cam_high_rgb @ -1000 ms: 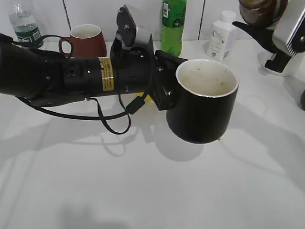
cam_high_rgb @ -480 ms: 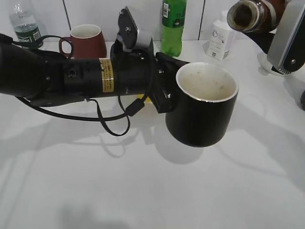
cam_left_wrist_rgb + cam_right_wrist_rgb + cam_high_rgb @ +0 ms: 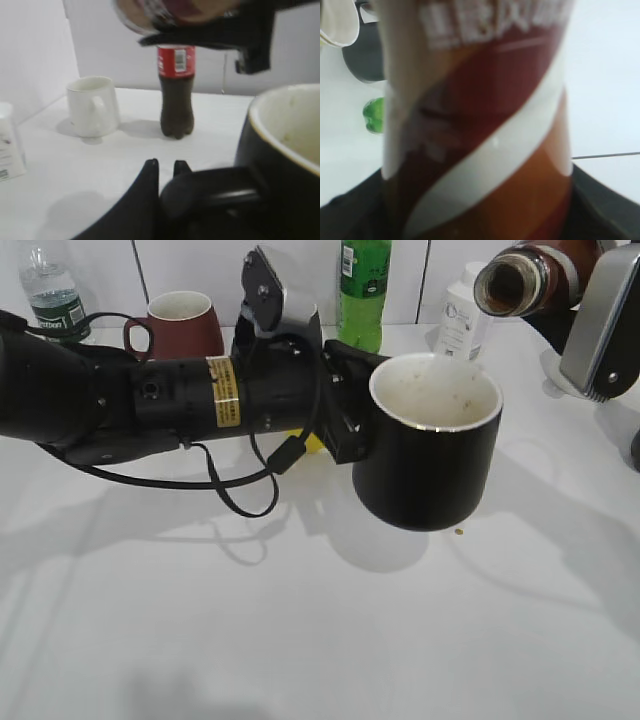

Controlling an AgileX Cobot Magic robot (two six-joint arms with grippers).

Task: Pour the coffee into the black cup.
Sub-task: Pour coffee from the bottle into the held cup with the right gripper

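Note:
The black cup [image 3: 430,465] with a white inside is held off the table by its handle in my left gripper [image 3: 345,415], which is shut on the handle; the cup also shows in the left wrist view [image 3: 285,150]. The inside holds only a few small specks. My right gripper [image 3: 590,310] is shut on a brown coffee bottle [image 3: 525,280] with a red and white label, tilted with its open mouth pointing left, above and to the right of the cup's rim. The bottle fills the right wrist view [image 3: 480,120]. No liquid shows falling.
A brown mug [image 3: 180,325], a green bottle [image 3: 362,290], a white pill bottle [image 3: 465,315] and a water bottle [image 3: 50,295] stand along the back wall. A white mug [image 3: 95,105] and a cola bottle [image 3: 176,92] stand at the right. A small crumb [image 3: 459,532] lies under the cup.
The right gripper has tipped the coffee bottle so its mouth points toward the cup. The left gripper has raised the cup slightly.

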